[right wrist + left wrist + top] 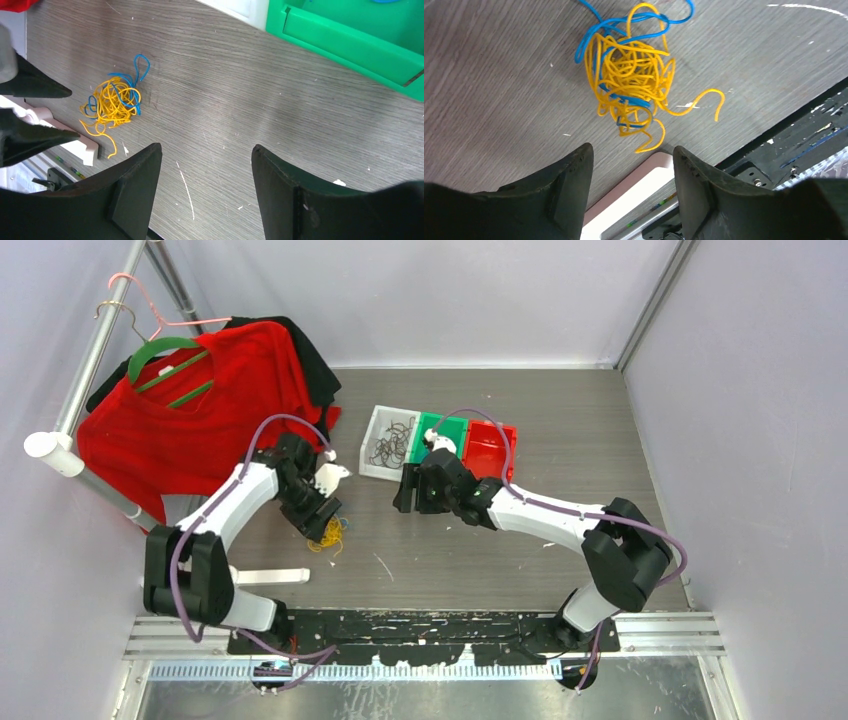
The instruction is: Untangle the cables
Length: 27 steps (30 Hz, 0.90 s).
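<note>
The cables (631,80) lay in 1 loose knot on the grey wood-grain desk (470,560), on the left arm's side and toward the near edge. Yellow-orange strands made up most of the knot. A blue strand ran through it and looped out on its far side. 1 yellow end curled away free across the bare desk.

The left end effector (631,152) was released, its 2 dark fingers spread with nothing between them. It hung above the desk with the knot just beyond its fingertips, and the left wrist view showed a gap between fingertips and strands. Below those fingers a flat white strip (636,195) lay on the desk, its end near the lowest yellow curl.

The right end effector (207,155) was also released, with its fingers wide apart and only bare desk between them. It was well apart from the knot, which showed small at the left of the right wrist view.

Behind this arm a row of 3 bins stood at the middle of the desk. A white bin (385,445) held dark curled pieces too small to identify, with a green bin (350,45) beside it and a red bin (492,445) last. At the far left a red shirt (200,420) hung on a green hanger (165,352).
</note>
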Tool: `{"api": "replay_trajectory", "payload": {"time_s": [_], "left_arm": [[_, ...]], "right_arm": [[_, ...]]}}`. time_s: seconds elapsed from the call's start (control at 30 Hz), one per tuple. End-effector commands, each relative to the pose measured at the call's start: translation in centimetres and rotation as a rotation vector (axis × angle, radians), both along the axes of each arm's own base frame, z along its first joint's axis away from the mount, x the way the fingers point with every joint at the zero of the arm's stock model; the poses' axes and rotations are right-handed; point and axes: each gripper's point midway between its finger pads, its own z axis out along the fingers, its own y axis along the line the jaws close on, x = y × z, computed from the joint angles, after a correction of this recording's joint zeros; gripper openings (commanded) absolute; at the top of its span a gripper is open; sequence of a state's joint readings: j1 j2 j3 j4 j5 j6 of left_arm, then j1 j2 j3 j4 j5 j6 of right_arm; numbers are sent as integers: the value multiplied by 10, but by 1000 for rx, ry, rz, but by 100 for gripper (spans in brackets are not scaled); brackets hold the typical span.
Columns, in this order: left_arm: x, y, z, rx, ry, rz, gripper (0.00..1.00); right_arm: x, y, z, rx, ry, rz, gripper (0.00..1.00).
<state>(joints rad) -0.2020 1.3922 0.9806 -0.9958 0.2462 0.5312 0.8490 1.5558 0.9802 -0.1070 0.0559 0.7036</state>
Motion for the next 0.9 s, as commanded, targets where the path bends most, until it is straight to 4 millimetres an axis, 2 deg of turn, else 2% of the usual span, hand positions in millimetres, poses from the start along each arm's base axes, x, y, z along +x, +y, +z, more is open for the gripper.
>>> {"api": "replay_trajectory", "payload": {"time_s": [0.0,0.13,0.23,0.5,0.63,0.87], "left_arm": [[5,-3,-15,-33,43,27,52],[1,-20,-23,-121,87,6,17],[-4,-38,-17,-181,95,-50,1],[-36,-71,14,-246,15,-328,0],[-39,-70,20,-234,-35,-387,0],[-40,-62,9,-186,-17,-380,0]], "right_arm": [[15,12,32,52,-85,0,70],[16,15,38,61,-91,3,66],[15,17,42,71,-92,16,64],[9,20,43,88,-89,54,60],[8,20,37,88,-74,51,59],[7,37,22,109,-24,76,63]]}}
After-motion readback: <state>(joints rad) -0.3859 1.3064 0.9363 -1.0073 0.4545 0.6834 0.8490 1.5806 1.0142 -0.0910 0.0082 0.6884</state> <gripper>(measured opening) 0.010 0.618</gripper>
